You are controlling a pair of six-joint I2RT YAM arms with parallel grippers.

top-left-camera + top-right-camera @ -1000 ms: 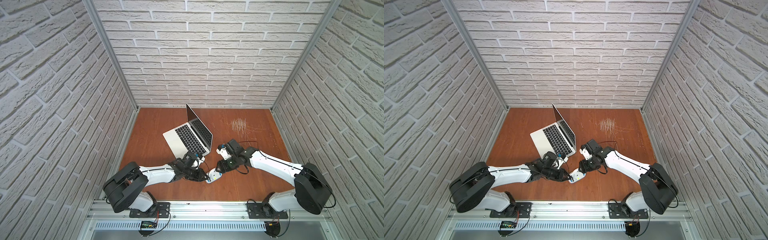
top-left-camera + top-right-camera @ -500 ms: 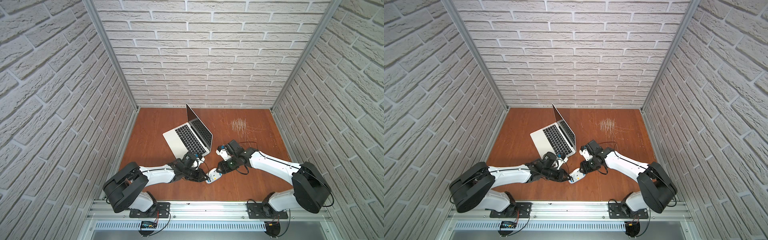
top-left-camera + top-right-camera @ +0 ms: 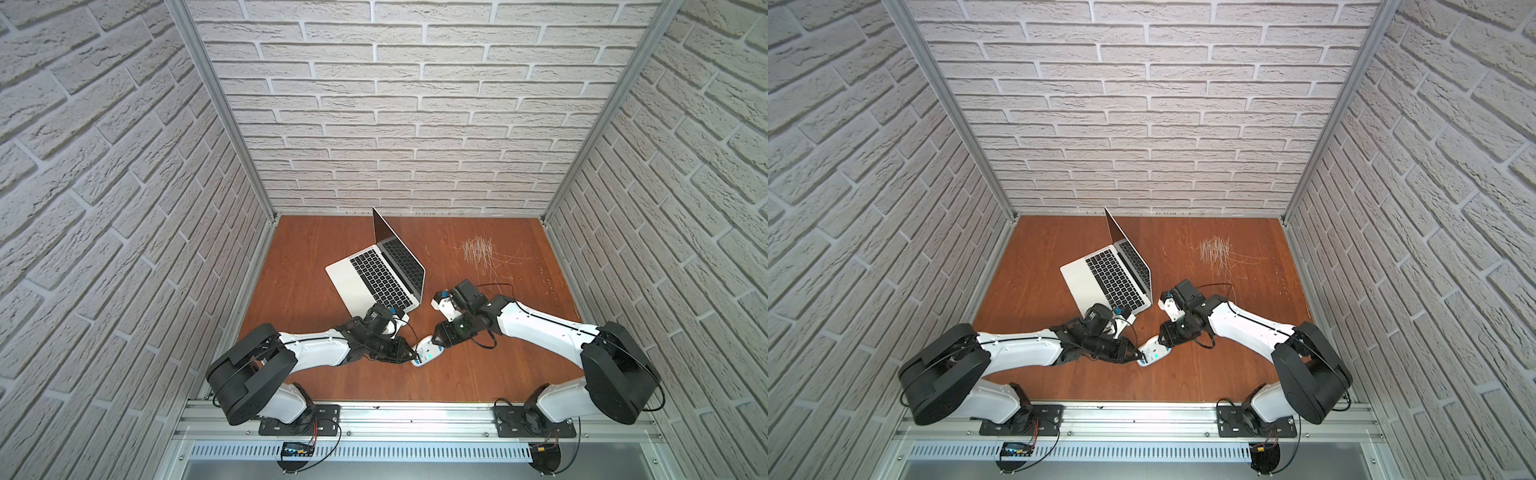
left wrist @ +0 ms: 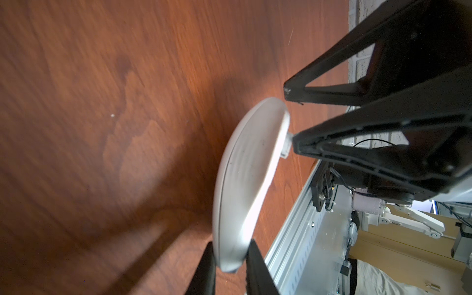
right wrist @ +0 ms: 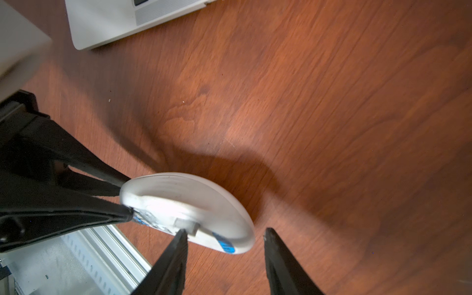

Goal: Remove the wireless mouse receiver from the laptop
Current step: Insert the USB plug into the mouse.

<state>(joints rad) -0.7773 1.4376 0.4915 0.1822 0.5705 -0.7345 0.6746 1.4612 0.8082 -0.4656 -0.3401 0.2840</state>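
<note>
Grey receiver on the mouse touches the right jaws.

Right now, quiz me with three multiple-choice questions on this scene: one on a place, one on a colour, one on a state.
1. The white mouse is: A on the laptop; B between left gripper and right gripper; C by the back wall.
2. The laptop's keys are: A black; B white; C red.
3. The left gripper is: A wide open; B out of view; C shut on the mouse.
Answers: B, a gripper at each end; A, dark against silver; C, it clamps the mouse's end.
</note>
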